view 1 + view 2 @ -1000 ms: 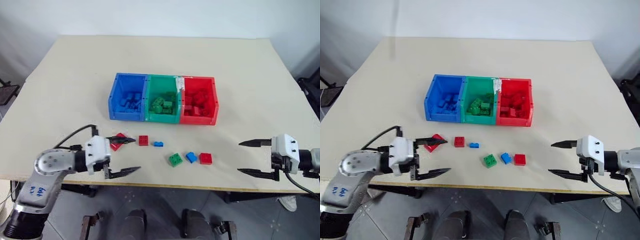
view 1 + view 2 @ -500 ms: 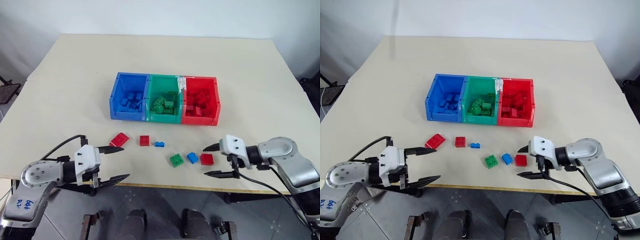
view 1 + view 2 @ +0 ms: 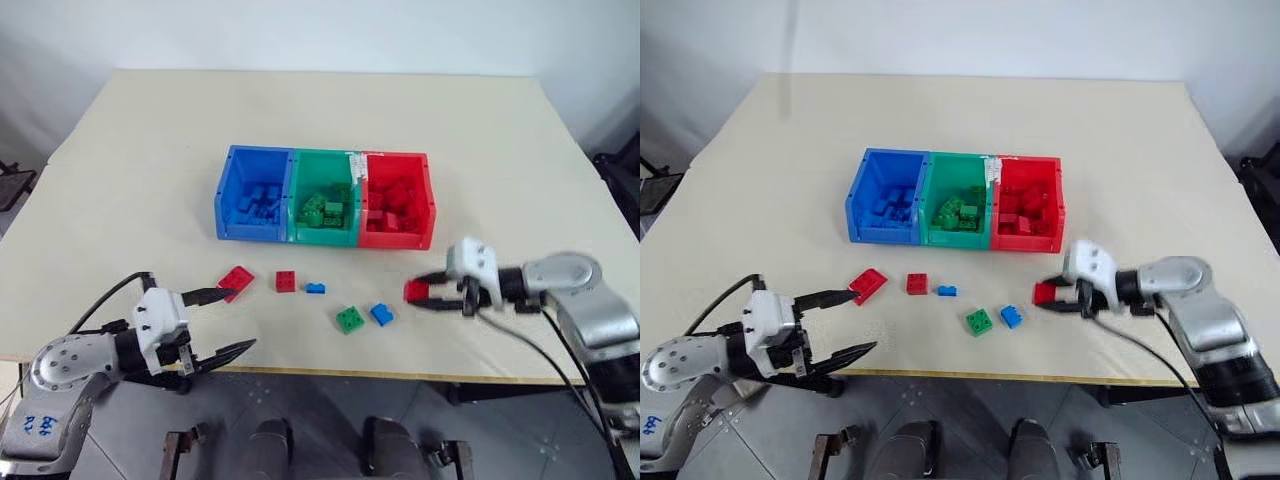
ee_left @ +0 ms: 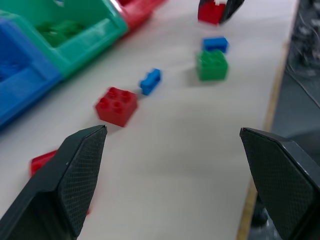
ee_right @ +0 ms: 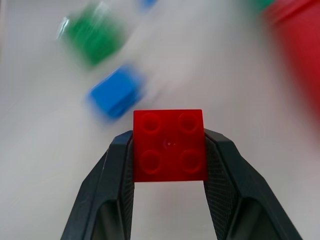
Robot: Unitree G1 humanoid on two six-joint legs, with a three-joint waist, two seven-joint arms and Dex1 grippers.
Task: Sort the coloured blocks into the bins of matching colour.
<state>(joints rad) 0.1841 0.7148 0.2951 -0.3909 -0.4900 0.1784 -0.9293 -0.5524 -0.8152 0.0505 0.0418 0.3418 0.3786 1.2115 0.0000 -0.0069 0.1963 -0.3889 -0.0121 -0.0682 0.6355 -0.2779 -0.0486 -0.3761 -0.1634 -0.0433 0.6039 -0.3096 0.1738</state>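
A beige tabletop (image 3: 500, 130) carries three joined bins (image 3: 326, 197), blue, green and red from left to right, with blocks inside. Near them lie loose blocks (image 3: 350, 319). The right claw (image 3: 418, 292) is clamped on a red block (image 3: 414, 291) near the red bin. The left claw (image 3: 225, 322) gapes at the near edge.

In the left wrist view, its fingers (image 4: 75, 172) stand wide apart.

In the right wrist view, the red block (image 5: 169, 145) sits studs-up between the fingers.

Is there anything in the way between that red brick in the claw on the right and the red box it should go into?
Nothing visible. The right claw is shut on the red brick, just in front of the red bin. Only bare table lies between them; the other loose bricks sit off toward the left.
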